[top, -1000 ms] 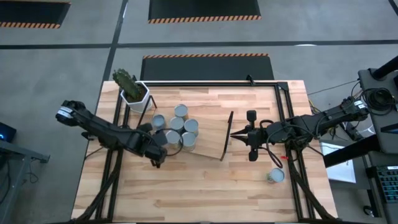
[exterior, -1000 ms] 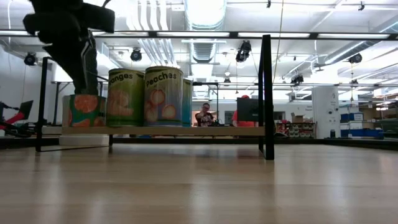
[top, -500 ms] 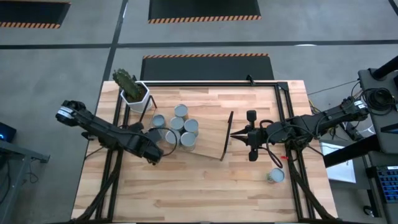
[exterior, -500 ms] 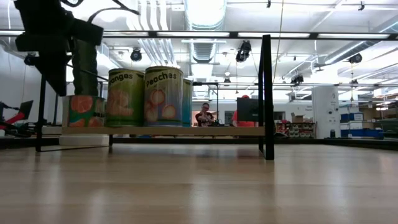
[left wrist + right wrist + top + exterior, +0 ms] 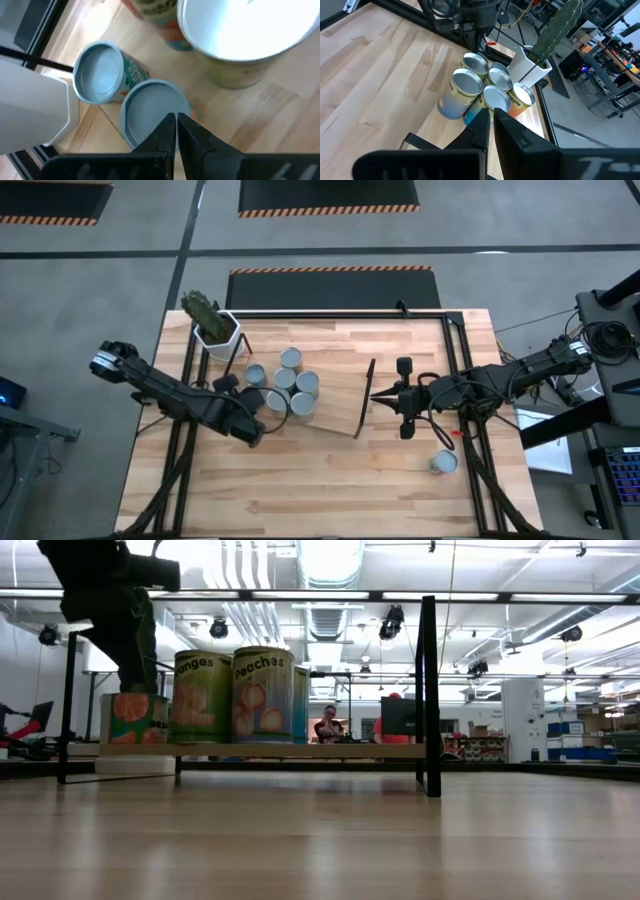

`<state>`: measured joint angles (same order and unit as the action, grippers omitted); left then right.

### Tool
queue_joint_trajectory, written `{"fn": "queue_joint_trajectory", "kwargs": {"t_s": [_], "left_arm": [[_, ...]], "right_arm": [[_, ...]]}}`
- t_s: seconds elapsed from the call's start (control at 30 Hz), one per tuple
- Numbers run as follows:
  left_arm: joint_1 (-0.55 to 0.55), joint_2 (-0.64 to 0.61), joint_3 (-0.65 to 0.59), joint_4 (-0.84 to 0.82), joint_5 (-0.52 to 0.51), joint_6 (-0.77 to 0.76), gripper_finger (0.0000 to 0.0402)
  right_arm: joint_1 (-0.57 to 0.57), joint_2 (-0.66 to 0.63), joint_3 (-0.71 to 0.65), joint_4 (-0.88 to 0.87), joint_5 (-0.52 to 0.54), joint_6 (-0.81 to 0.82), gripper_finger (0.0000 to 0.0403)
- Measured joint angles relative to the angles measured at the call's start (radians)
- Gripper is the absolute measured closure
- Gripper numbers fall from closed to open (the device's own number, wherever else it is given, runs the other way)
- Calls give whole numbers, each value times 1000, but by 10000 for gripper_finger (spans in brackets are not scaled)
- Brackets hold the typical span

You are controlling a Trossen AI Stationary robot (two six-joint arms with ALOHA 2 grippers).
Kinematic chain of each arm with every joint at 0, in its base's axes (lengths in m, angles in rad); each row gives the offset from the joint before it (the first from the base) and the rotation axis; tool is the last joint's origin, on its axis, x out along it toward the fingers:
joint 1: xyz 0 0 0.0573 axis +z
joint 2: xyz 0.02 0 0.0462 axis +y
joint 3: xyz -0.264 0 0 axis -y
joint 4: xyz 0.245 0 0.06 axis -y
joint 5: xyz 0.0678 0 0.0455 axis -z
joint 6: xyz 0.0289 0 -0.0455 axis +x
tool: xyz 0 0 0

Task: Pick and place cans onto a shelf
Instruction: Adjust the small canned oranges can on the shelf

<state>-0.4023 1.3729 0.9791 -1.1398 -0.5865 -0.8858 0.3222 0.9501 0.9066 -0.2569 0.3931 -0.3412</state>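
Several silver-topped cans stand clustered on the left half of the shelf, a light board with a black wire frame at each end. My left gripper, shut, stands tipped downward over the round top of the cluster's near-left can. In the low view its dark fingers reach down to an orange-labelled can. My right gripper is shut and stands level beside the shelf's right frame, pointing at the cans. One more can rests on the table at the right. My left gripper's shut fingertips come from above, slanting, over the can's flat top; whether they touch it I cannot tell. My right gripper's tips lie close against the shelf's right wire frame in the high view; whether they touch it I cannot tell.
A white hexagonal pot with a cactus stands at the shelf's far left corner, close to the cans. Black frame rails run along the table's left and right sides. Bare wood lies along the near edge.
My left gripper has stayed over the cans at the shelf's left end but has turned at the wrist, swinging a little left and back in the low view. Its fingers stay shut. The cans and the shelf have not moved.
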Motion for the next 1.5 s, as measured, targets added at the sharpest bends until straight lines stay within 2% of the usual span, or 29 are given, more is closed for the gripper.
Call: {"fn": "queue_joint_trajectory", "kwargs": {"t_s": [0.27, 0.4, 0.5, 0.7, 0.87, 1.03, 1.17, 1.33, 1.5], "left_arm": [[1, 0, -67, 48, -43, -33, 402], [-1, 0, -74, 38, -1, -28, 402], [-1, 0, -62, -18, 49, -3, 402], [-1, 0, -10, -147, 44, -11, 402], [-1, 0, 25, -97, 9, 2, 402], [-25, 0, 31, 13, 142, 110, 402], [-34, 2, 7, 66, 160, 126, 402], [-34, 15, -12, 55, 160, 118, 402], [-34, 17, -20, -47, 148, 52, 402]], "right_arm": [[0, 0, 0, 0, 0, -3, 390], [0, 0, 0, 0, 0, -3, 390], [0, 0, 0, 0, 0, -3, 390], [0, 0, 0, 0, 0, -2, 390], [0, 0, 0, 0, 0, -3, 390], [0, 0, 0, 0, 0, -3, 390], [0, 0, 0, 0, 0, -3, 390], [0, 0, 0, 0, 0, -2, 390], [0, 0, 0, 0, 0, -3, 390]]}}
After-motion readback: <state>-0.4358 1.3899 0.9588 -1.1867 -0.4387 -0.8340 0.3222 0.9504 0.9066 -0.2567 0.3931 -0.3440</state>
